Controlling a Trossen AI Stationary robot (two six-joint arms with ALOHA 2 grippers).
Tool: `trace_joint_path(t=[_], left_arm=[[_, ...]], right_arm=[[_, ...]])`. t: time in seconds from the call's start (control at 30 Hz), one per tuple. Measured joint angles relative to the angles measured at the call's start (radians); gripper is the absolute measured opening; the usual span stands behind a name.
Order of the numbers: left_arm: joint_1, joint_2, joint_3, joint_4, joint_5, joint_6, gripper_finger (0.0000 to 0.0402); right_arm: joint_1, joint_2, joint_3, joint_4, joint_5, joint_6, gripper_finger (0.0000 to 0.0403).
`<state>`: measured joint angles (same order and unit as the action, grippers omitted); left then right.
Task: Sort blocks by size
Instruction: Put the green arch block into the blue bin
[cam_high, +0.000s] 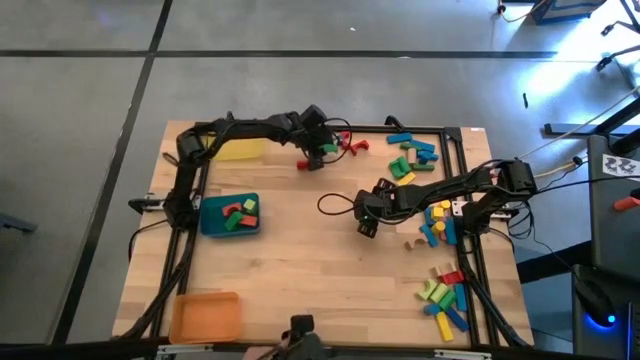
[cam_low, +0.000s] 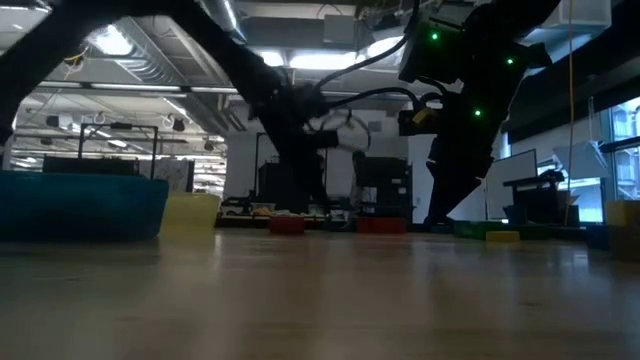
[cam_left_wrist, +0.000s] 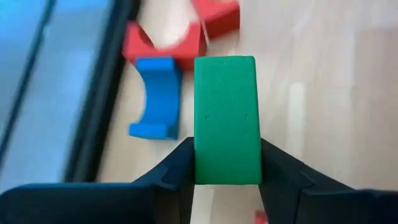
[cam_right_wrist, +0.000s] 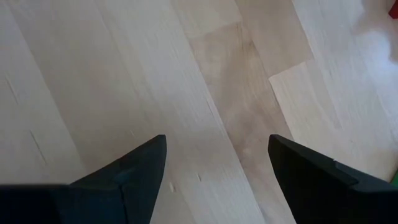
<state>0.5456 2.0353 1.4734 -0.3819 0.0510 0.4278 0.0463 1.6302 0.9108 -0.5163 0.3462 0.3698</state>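
Observation:
My left gripper is at the table's far side, right of the yellow tray, shut on a green rectangular block. Just beyond it a blue arch block and red blocks lie on the wood. My right gripper stands open over bare wood near the table's middle, with nothing between its fingers. More blocks lie in loose groups at the far right, the right edge and the near right. My left gripper pinches the green block's two long sides between its two fingers, at the end of the block nearest the wrist. The fingers slant down from above and lie along the block, which juts out past the fingertips. It is clear of the table.
A blue tray at the left holds a few red and green blocks. An orange tray sits at the near left corner. A black cable loop sticks out from my right gripper, above the table. Dark frame rails run along the table's left, far and right sides.

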Motion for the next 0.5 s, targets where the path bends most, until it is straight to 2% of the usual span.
trace_joint_path(t=[0.23,0.5], left_arm=[[-0.081,-0.207,0.000,-0.179,-0.040,-0.049,0.0132],[-0.159,-0.438,0.000,-0.394,-0.069,-0.155,0.0128]], right_arm=[[0.000,0.000,-0.003,0.035,0.001,-0.009,0.0282],[0.000,0.000,-0.032,0.195,-0.001,-0.089,0.0282]])
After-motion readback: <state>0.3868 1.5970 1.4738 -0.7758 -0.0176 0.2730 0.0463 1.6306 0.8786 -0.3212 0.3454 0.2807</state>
